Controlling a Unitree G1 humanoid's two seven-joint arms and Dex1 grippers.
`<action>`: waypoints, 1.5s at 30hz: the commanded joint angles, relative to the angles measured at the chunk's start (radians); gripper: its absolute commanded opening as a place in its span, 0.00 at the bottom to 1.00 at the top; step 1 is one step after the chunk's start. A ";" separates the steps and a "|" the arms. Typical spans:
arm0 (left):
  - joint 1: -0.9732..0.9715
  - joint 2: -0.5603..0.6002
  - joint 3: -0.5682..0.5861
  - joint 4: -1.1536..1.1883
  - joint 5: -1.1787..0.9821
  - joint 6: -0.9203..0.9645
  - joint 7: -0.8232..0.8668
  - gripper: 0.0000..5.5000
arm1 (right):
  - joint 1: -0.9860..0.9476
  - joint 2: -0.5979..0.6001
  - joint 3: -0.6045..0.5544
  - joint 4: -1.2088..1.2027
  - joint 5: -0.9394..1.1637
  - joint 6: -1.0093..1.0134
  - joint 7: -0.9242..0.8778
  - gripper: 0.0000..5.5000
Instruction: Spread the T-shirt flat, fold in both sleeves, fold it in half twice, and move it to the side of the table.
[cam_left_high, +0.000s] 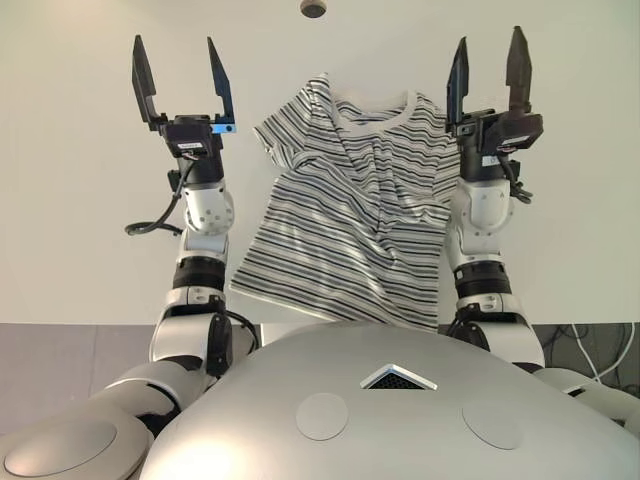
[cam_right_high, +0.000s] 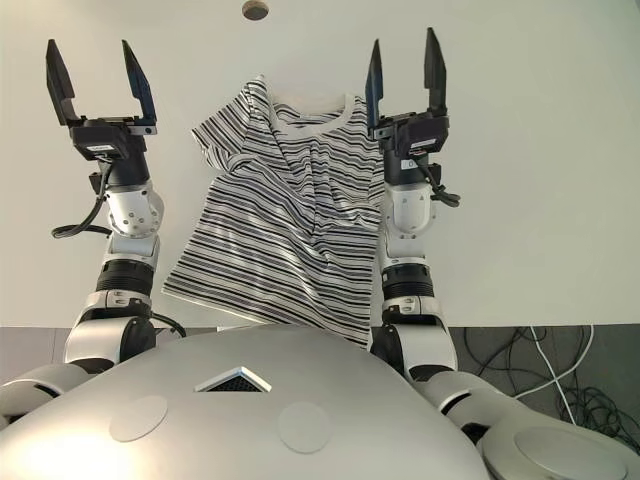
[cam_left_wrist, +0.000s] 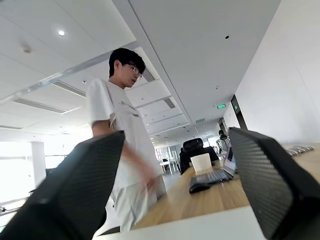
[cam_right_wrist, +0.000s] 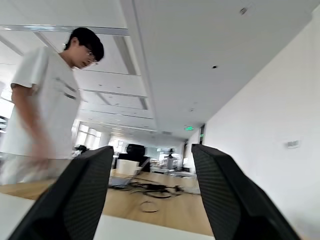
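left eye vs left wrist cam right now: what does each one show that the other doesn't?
Left eye: the striped T-shirt, lying wrinkled between the arms, and the right claw, open and empty. Left wrist: the room beyond, with a wooden desk carrying a laptop and a mouse. Shared: the left claw, open and holding nothing, over the white table.
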 joint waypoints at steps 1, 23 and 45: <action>0.051 0.016 0.022 -0.102 -0.014 0.020 -0.011 0.70 | -0.001 0.012 -0.073 -0.093 -0.153 0.007 -0.141 0.53; 0.001 0.193 -0.246 -0.254 0.009 0.349 -0.521 0.70 | 0.092 -0.287 0.047 -0.417 0.007 0.592 0.244 0.53; 0.207 0.449 -0.451 -0.566 -0.063 0.495 -0.967 0.70 | -0.474 -0.501 0.530 0.508 -0.401 0.672 0.517 0.53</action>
